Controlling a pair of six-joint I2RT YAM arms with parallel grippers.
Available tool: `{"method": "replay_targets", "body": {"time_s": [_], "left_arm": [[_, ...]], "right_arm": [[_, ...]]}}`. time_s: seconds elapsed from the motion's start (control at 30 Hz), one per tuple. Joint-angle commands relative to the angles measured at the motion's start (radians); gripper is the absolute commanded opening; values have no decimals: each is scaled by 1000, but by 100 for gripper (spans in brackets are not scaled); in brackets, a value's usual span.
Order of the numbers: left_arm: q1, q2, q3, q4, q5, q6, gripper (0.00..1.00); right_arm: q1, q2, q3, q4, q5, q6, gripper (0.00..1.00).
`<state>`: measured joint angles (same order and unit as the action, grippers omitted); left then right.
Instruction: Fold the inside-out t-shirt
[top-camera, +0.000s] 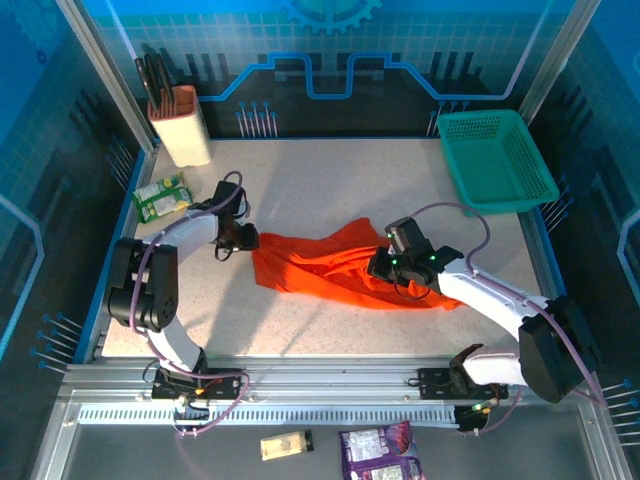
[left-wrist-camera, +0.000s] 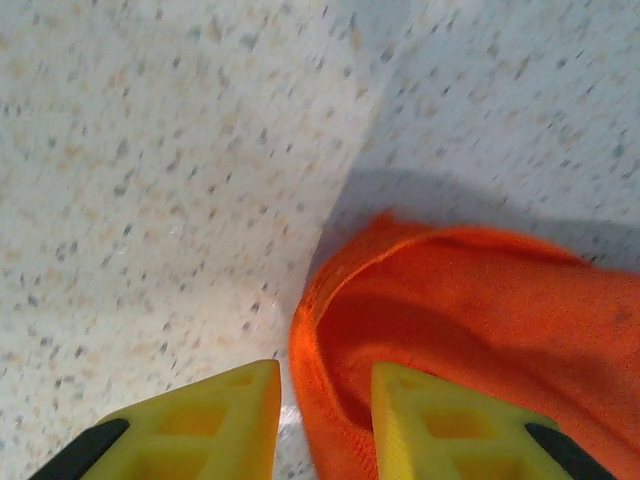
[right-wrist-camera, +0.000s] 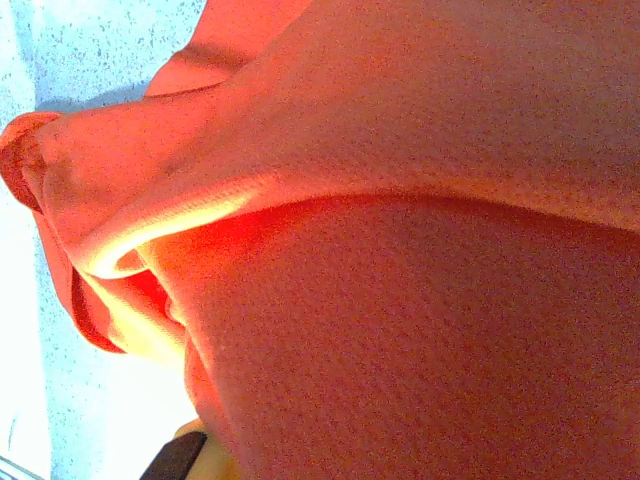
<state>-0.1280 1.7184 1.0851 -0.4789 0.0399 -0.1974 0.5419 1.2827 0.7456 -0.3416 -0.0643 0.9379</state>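
T-shirt (top-camera: 320, 270) hem between low left tool (left-wrist-camera: 322, 378).

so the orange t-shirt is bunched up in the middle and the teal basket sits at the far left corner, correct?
One thing is off: the teal basket sits at the far right corner, not the far left. The top external view shows it. The orange t-shirt is bunched up in the middle, as you said.

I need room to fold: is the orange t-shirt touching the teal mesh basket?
Apart. The top external view shows bare table between the t-shirt and the teal mesh basket, clear of its near rim.
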Motion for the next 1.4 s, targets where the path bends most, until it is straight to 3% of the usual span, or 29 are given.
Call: {"method": "replay_targets", "body": {"time_s": [0.0,0.3,0.5,0.57,0.87,1.17,1.3,1.37], "left_arm": [[4,54,57,3,22,31,29],[4,123,72,15,40,37,23],[6,123,81,14,48,37,0],[9,89,73,30,48,31,0],[88,-155,71,209,361,-65,0],[195,-319,85,540,667,-331,0],[275,-380,146,853,810,-616,0],[315,-387,214,1053,859,-804,0]], "right_arm": [[-12,-30,3,-30,-1,-15,0],[-20,-44,14,-37,12,-14,0],[-27,-46,47,-60,17,-32,0],[-39,-58,86,-88,25,-54,0],[-187,-114,509,-316,107,-267,0],[-316,-113,963,-395,116,-424,0],[-321,-155,807,-272,101,-368,0],[-329,-149,704,-230,23,-288,0]]}}
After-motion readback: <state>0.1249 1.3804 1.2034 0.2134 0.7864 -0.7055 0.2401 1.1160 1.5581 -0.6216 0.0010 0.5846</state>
